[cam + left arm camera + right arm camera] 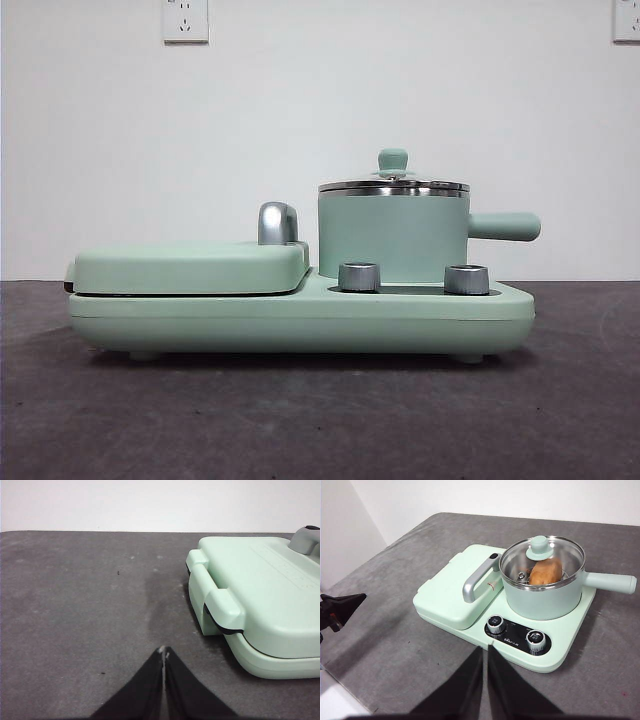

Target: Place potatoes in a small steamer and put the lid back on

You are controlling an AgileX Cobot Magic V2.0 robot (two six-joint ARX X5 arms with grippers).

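Your right gripper [485,650] hangs with jaws pressed together, holding nothing; the small steamer [542,597] stands ahead of them, well apart. The potato [545,573] lies inside it, under the lid [541,555] seated on the rim, so the task looks complete. Your left gripper [164,654], jaws likewise closed and empty, faces bare worktop [85,610], farther away beside the griddle cover [265,595].

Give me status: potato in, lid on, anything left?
Looks finished. The potato lies inside the steamer, seen through the glass lid, which sits on the rim. Left gripper and right gripper are shut, empty and clear of the appliance. Nothing left that I can see.
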